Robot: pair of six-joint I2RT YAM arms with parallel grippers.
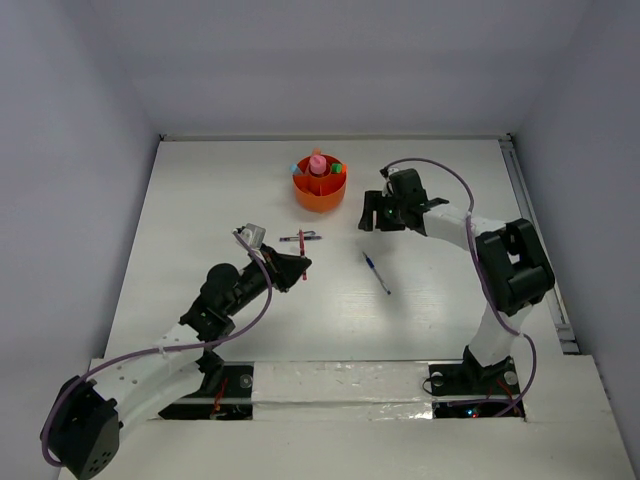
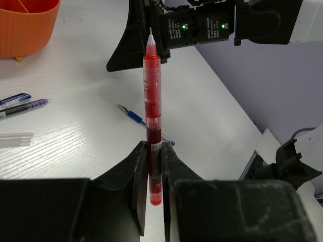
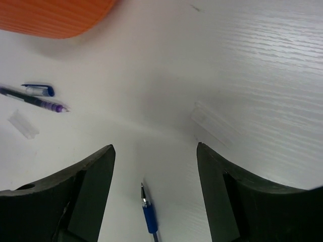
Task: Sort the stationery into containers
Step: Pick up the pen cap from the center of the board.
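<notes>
My left gripper [image 1: 297, 266] is shut on a red pen [image 2: 152, 101], held lifted over the table, tip pointing away from the wrist. The round orange cup [image 1: 320, 190] stands at the back middle with a pink bottle-like piece [image 1: 317, 163] and other small items inside. My right gripper [image 1: 368, 215] is open and empty, right of the cup, above the table; a blue pen [image 3: 149, 217] lies just below its jaws. The same blue pen [image 1: 377, 273] lies mid-table. A dark pen [image 1: 300, 238] lies in front of the cup.
A clear pen cap [image 3: 22, 124] lies near the dark pen [image 3: 33, 101] with a blue-clipped piece [image 3: 40, 91] beside it. Another clear cap [image 3: 214, 123] lies on the table. A small grey-white object [image 1: 250, 235] sits by my left wrist. White walls enclose the table.
</notes>
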